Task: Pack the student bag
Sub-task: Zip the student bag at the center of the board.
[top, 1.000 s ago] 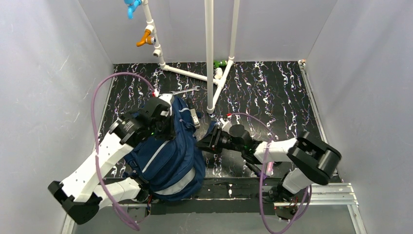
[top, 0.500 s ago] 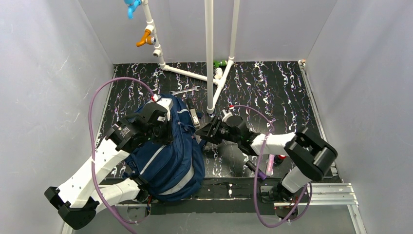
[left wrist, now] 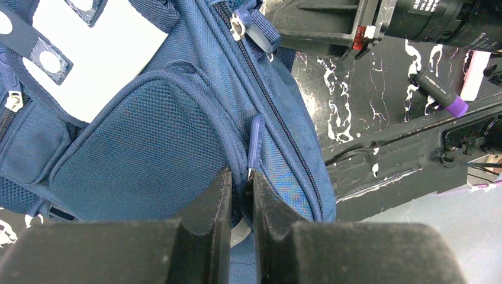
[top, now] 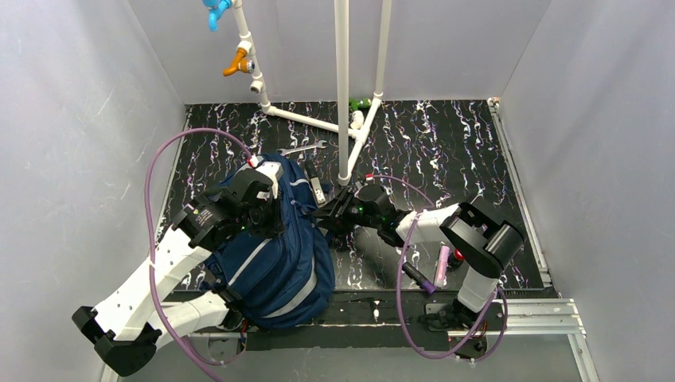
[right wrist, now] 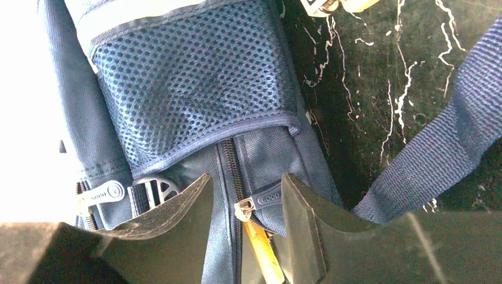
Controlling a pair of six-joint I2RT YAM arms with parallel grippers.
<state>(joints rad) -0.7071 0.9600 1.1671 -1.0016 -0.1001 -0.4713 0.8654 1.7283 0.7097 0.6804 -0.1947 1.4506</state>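
Note:
The student bag (top: pixel 275 255), navy with light-grey stripes, lies on the dark marbled table between the arms. My left gripper (top: pixel 267 213) sits over its upper part. In the left wrist view this gripper (left wrist: pixel 241 192) is shut on a fold of the bag (left wrist: pixel 148 136) at a pocket seam, beside a blue zip pull (left wrist: pixel 256 139). My right gripper (top: pixel 328 213) reaches the bag's right side. In the right wrist view it (right wrist: pixel 243 192) is open astride the main zip, with the zip pull (right wrist: pixel 265 197) between the fingers. Something yellow (right wrist: pixel 260 251) shows in the zip gap.
A white pipe frame (top: pixel 342 95) stands at the back middle, with a wrench (top: pixel 303 149) and a grey tool (top: pixel 317 191) near the bag's top. A pink pen (top: pixel 442 265) and a purple-capped marker (top: pixel 419 279) lie by the right arm. A loose bag strap (right wrist: pixel 438 154) crosses the table.
My right gripper has moved left, up against the bag's side and over the zip. My left arm shifted slightly early on with the bag fabric in its jaws, then held still.

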